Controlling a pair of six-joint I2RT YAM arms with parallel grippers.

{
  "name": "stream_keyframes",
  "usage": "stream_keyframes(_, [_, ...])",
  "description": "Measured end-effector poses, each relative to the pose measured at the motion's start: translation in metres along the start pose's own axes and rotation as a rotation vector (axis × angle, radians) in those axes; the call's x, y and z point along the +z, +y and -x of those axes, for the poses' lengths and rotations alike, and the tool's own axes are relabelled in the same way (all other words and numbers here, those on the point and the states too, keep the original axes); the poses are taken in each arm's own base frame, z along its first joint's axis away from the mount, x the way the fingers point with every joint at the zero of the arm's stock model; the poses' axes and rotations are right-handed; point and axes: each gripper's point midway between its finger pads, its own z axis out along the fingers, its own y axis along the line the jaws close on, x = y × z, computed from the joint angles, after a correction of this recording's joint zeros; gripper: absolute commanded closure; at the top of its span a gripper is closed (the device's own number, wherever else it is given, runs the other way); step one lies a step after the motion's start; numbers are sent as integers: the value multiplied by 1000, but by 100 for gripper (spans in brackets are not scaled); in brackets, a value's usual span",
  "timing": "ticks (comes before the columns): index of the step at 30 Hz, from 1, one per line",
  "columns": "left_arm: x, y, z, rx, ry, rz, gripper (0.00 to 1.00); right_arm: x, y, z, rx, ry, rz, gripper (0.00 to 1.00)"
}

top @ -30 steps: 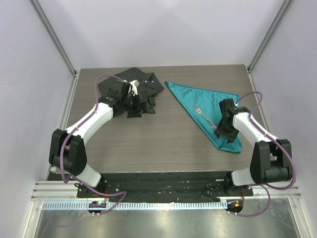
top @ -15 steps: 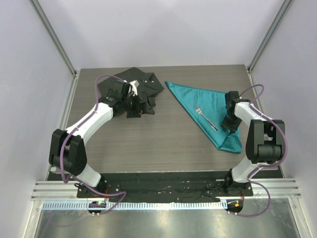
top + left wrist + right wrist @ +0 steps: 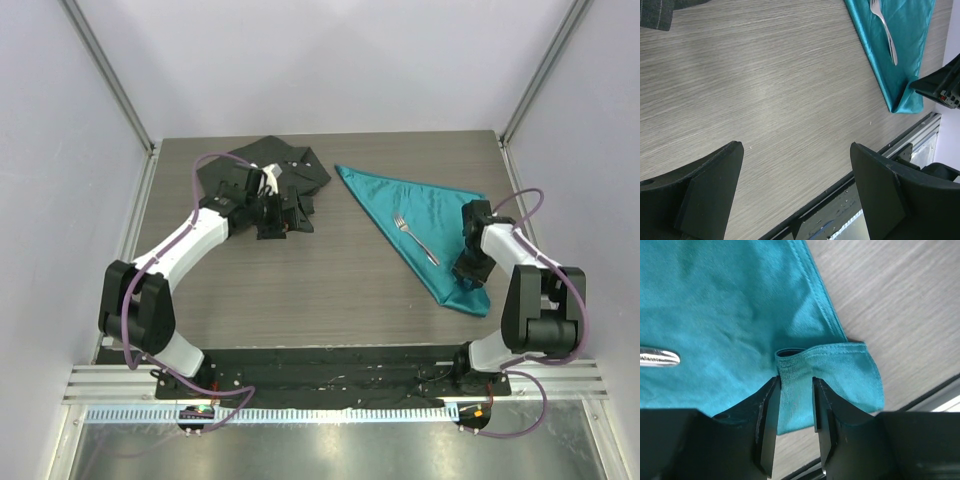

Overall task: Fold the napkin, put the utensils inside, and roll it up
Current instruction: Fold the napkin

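Note:
The teal napkin [image 3: 425, 212] lies folded into a triangle on the right of the table, with the silver fork [image 3: 415, 238] resting on it. My right gripper [image 3: 470, 277] is at the napkin's near corner. In the right wrist view its fingers [image 3: 769, 405] pinch a raised fold of that corner [image 3: 796, 371], and the fork's handle end [image 3: 657, 356] shows at the left. My left gripper [image 3: 300, 212] hovers open beside the black shirt, nothing between its fingers [image 3: 715, 180]. The left wrist view shows the napkin [image 3: 902, 65] and fork [image 3: 885, 27] at upper right.
A black buttoned shirt [image 3: 265, 170] lies crumpled at the back left, under the left arm. The table's right edge and near rail [image 3: 935, 390] run close to the pinched corner. Bare wood [image 3: 330, 280] stretches between the arms.
My right gripper has slid toward the napkin's near corner and narrowed its jaws onto a fold of it. The left arm has not moved.

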Motion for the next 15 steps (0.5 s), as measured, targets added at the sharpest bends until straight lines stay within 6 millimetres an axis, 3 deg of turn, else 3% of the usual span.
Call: stream_keyframes(15, [-2, -5, -1, -15, 1, -21, 7, -9, -17, -22, -9, 44, -27, 69])
